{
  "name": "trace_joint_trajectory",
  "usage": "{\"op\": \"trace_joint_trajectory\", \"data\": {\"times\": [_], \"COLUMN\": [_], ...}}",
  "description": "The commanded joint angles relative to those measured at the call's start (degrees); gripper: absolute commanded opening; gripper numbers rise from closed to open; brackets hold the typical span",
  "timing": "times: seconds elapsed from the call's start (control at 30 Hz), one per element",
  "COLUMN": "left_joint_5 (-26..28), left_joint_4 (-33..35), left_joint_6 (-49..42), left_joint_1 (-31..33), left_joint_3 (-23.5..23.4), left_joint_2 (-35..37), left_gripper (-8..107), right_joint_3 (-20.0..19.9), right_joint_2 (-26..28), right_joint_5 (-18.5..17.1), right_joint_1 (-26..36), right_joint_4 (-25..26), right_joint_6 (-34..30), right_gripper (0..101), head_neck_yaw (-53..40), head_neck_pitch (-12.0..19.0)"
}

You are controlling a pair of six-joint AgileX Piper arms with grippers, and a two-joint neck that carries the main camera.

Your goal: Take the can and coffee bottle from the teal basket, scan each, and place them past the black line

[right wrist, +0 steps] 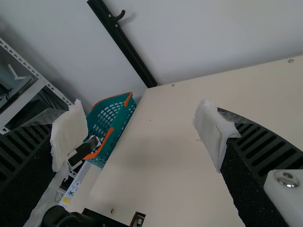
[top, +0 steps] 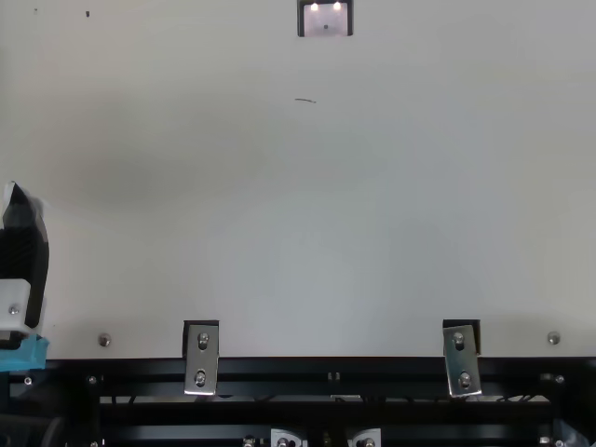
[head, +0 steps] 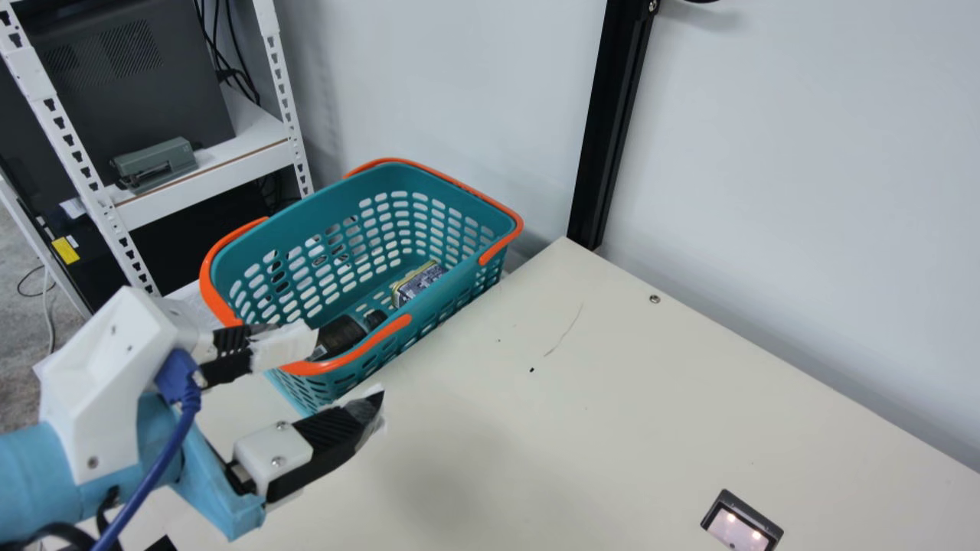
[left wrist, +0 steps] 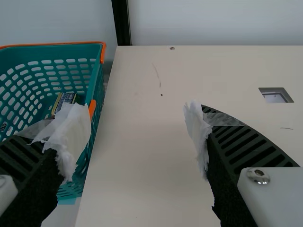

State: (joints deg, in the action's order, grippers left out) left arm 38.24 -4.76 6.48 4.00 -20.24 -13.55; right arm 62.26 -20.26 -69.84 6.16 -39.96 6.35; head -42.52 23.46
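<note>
Left gripper (head: 349,370) wide at basket's (head: 406,180) 6 o'clock, main view, likely to admit bottle (head: 341,335); can (head: 419,285) at bottle's 2. Right gripper (right wrist: 140,111) wide, empty.

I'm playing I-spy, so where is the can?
In the main view, left of centre, the can sits inside the basket, near its table side, farther back than the bottle.

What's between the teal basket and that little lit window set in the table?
In the main view, bare cream tabletop separates the basket from the window, marked only by a dark speck and a thin scratch.
</note>
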Motion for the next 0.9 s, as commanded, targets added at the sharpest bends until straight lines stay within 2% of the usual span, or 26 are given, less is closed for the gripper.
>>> {"op": "trace_joint_trajectory", "data": {"times": [0.0, 0.2, 0.4, 0.6, 0.7, 0.87], "left_joint_5": [-0.33, -5.01, -10.72, -14.07, -14.5, -12.11], "left_joint_4": [0.25, 0.2, -1.54, -1.51, -0.4, 3.38], "left_joint_6": [0.26, 3.3, 5.79, 3.92, 1.33, -4.56], "left_joint_1": [-0.44, -3.94, -9.4, -16.66, -20.08, -23.87], "left_joint_3": [-0.7, -8.17, -17.86, -28.4, -33.9, -43.7], "left_joint_2": [-0.65, -9.95, -23.23, -37.62, -44.54, -55.08], "left_gripper": [90, 90, 90, 90, 90, 90], "right_joint_3": [0.0, 0.0, 0.0, 0.0, 0.0, 0.0], "right_joint_2": [0.0, 0.0, 0.0, 0.0, 0.0, 0.0], "right_joint_5": [0.0, 0.0, 0.0, 0.0, 0.0, 0.0], "right_joint_1": [0.0, 0.0, 0.0, 0.0, 0.0, 0.0], "right_joint_4": [0.0, 0.0, 0.0, 0.0, 0.0, 0.0], "right_joint_6": [0.0, 0.0, 0.0, 0.0, 0.0, 0.0], "right_gripper": [101, 101, 101, 101, 101, 101], "head_neck_yaw": [-0.9, -0.9, -0.9, -0.9, -0.9, -0.9], "head_neck_pitch": [1.54, 1.54, 1.54, 1.54, 1.54, 1.54]}}
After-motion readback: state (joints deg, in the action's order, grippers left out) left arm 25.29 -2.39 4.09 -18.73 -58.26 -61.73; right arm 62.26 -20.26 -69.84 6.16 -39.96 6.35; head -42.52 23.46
